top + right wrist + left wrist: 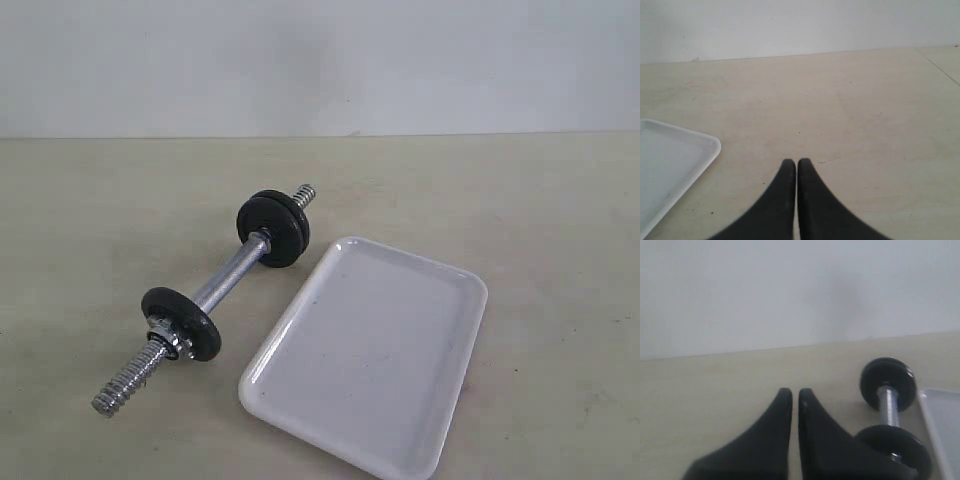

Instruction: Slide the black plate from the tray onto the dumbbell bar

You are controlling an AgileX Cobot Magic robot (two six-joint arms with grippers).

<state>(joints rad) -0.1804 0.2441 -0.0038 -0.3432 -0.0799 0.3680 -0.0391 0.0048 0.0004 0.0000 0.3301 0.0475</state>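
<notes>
Dumbbell bar lies slanted on the pale table in the outside view, from the lower left of the frame up toward the middle. One black plate sits on the bar near its lower end, with a shiny nut right against it. More black plates sit close together near the upper end. The white tray lies just beside the bar, in the lower right.

In the left wrist view the left pincer is closed and holds nothing. The bar with its plates is near the pincer, and a corner of the tray shows just beside them.

In the right wrist view the right pincer is closed too and holds nothing. It is over the table. A corner of the tray lies off to one side.
</notes>
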